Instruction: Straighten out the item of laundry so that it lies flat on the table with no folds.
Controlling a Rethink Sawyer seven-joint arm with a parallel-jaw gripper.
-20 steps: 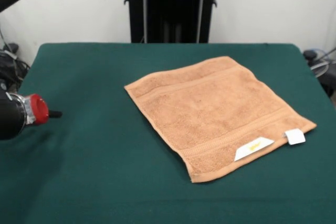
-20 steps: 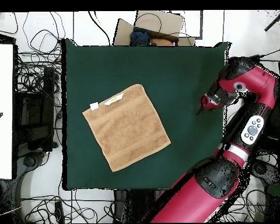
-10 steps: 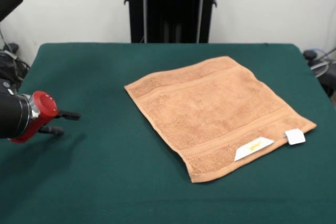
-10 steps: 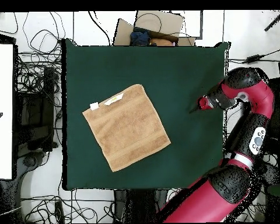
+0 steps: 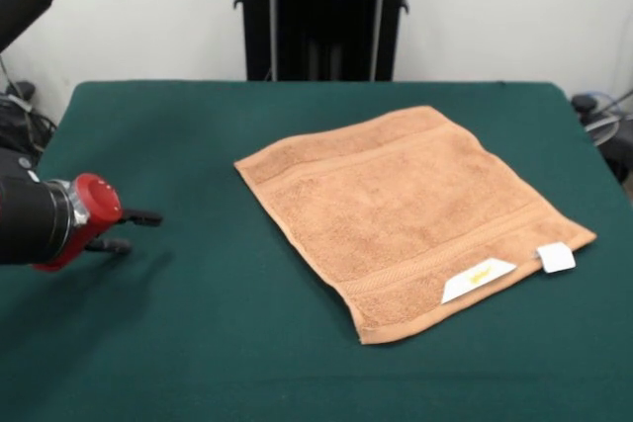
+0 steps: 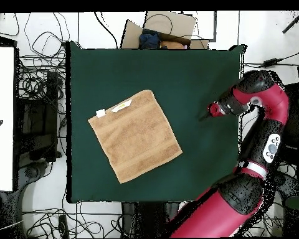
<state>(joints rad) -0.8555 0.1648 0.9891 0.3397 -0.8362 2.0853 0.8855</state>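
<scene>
towel (image 5: pixel 410 216) lies flat on table (image 5: pixel 198 343), gripper (image 5: pixel 134 230) open, well apart.

No legible text, number or brand can be made out in either view. Two small white tags are seen at one edge of the orange-tan towel (image 5: pixel 410 214). On the larger tag (image 5: pixel 478 279), which lies on the towel's border band, a small yellow mark is printed, but its shape is too small to be read as a letter or logo. The smaller tag (image 5: pixel 556 257), at the towel's corner, appears blank. In the overhead view the same tags show only as pale patches with nothing readable on them. No writing is visible on the green table (image 5: pixel 198 343).
</scene>
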